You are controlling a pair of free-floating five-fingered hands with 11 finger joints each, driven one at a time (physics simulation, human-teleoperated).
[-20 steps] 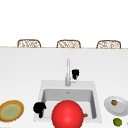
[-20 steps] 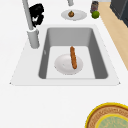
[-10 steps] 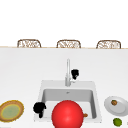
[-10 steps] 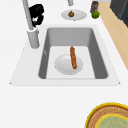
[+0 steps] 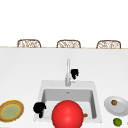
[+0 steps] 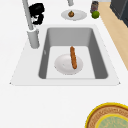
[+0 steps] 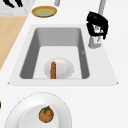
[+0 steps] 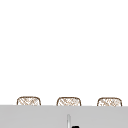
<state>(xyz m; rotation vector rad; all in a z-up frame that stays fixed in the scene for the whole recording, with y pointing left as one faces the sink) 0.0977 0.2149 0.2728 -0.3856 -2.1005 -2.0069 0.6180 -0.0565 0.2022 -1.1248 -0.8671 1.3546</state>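
Two hands show: the right hand (image 5: 74, 73) hangs curled, gripping nothing, just at three o'clock of one faucet (image 5: 67, 72), and the left hand (image 5: 39, 108), fingers drooping loosely, hovers at the sink's (image 5: 93, 100) eight o'clock corner. One sausage (image 6: 73, 57) lies on one white plate (image 6: 62, 66) in the basin.

A white plate (image 6: 65, 65) lies in the sink (image 6: 111, 79) with a sausage (image 6: 73, 57) across it. A yellow-rimmed plate (image 5: 11, 110) sits on the surface left of the sink; to the right, a white plate (image 5: 121, 107) carries a brown fruit (image 5: 114, 102), with a lime (image 5: 117, 121) near it. Three wicker chairs (image 5: 68, 44) stand behind.
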